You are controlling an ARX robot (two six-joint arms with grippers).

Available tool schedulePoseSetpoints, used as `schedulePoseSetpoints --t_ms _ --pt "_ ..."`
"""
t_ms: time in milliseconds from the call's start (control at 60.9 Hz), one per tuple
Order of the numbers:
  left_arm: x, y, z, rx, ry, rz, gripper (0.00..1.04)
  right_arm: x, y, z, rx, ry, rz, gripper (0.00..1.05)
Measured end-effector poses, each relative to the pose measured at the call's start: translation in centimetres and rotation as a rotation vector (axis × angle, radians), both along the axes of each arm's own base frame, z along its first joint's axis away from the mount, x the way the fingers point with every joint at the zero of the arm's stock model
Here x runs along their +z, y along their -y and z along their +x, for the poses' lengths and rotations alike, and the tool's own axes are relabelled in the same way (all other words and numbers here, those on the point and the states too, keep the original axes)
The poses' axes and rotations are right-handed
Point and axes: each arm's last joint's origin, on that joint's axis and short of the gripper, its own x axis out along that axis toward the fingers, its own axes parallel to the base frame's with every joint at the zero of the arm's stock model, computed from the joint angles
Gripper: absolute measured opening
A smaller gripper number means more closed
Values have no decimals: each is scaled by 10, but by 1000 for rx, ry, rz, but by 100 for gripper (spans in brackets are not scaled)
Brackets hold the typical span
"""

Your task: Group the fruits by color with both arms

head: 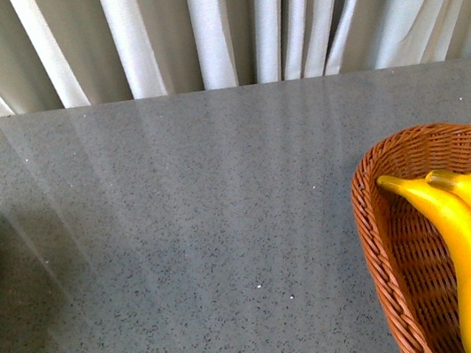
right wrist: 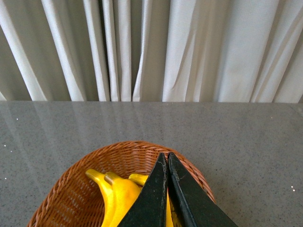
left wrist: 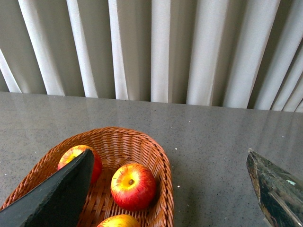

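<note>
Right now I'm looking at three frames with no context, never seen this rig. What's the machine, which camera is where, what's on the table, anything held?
It is a robot with two arms sorting fruit by color. The front view comes from a camera on its body, looking across a grey speckled table toward a white curtain; neither arm shows there. The other two views come from cameras on each wrist. The left wrist view shows the left end effector, its fingers wide apart, over a wicker basket with three red-yellow apples. The right wrist view shows the right end effector, closed with nothing between its fingers, over another wicker basket holding yellow bananas. Nothing is held, and no loose fruit shows on the table.
</note>
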Motion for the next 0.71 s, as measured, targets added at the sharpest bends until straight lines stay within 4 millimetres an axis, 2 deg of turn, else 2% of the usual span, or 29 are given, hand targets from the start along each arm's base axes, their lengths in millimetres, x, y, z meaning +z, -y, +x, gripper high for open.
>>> schedulePoseSetpoints --t_ms 559,706 --pt "0 0 0 0 0 0 96 0 0 -12 0 0 0 2" --pt "0 0 0 0 0 0 96 -3 0 -23 0 -5 0 2"
